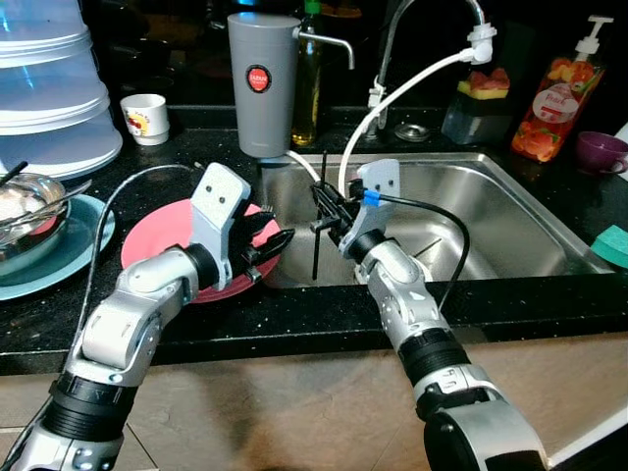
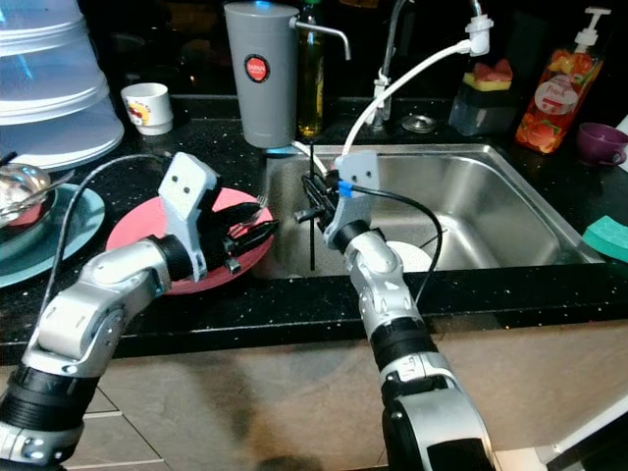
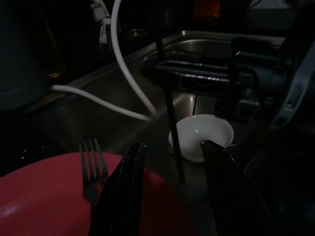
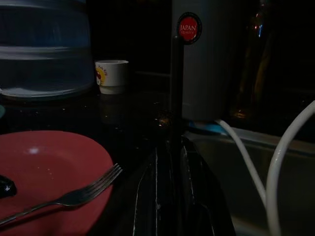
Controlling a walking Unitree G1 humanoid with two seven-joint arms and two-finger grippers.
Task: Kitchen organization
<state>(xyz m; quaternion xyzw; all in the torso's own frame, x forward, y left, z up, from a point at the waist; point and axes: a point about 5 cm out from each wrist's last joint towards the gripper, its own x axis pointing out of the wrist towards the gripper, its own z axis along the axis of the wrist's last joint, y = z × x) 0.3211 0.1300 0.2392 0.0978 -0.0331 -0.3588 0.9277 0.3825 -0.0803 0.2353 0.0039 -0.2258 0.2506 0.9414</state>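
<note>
grey water filter jug (image 1: 263, 80) behind sink; white cup (image 1: 146, 118) beside stacked clear containers (image 1: 49, 83); soap dispenser (image 1: 557, 98), purple cup (image 1: 601, 151) at the right.

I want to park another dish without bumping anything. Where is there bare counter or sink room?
Bare counter lies between the white cup and the pink plate, and along the front edge. The sink floor right of the small white bowl is open. It is crowded at the sink's left rim, where the left gripper, right gripper and white hoses meet.
</note>
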